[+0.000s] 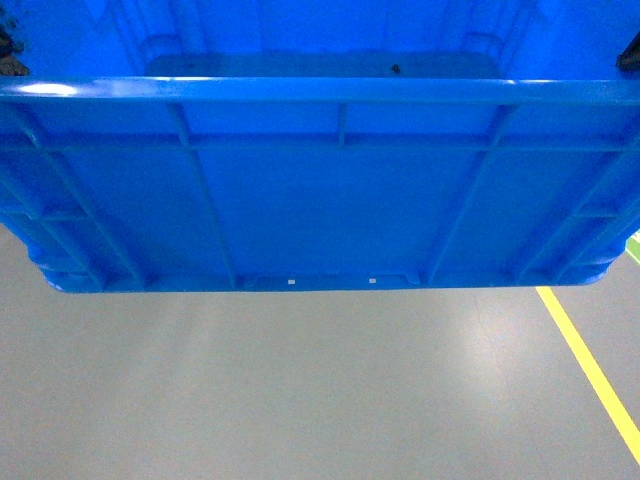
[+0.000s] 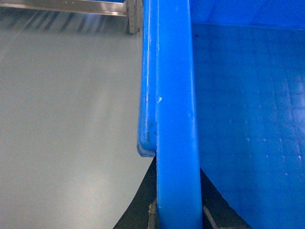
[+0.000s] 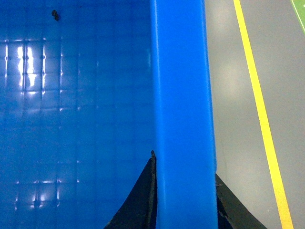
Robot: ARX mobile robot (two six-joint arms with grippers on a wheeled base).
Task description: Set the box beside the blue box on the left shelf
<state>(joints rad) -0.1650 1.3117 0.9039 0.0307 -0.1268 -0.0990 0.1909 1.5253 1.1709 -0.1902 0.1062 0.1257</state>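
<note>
The box (image 1: 320, 200), a large bright-blue ribbed crate, hangs above the grey floor and fills the upper head view, its open inside (image 3: 71, 119) empty. My left gripper (image 2: 177, 168) is shut on the box's left rim (image 2: 174, 95), one black finger on each side of the wall. My right gripper (image 3: 184, 164) is shut the same way on the right rim (image 3: 183, 86). In the head view only dark bits of the left gripper (image 1: 8, 52) and right gripper (image 1: 630, 50) show at the top corners. I cannot tell whether a grey metal rail (image 2: 71, 6) with a blue sliver above it is the left shelf.
Grey floor (image 1: 300, 390) stretches below and ahead of the crate. A yellow floor line (image 1: 590, 370) runs along the right, also seen in the right wrist view as a yellow line (image 3: 259, 109). A green patch (image 1: 633, 245) lies beyond it.
</note>
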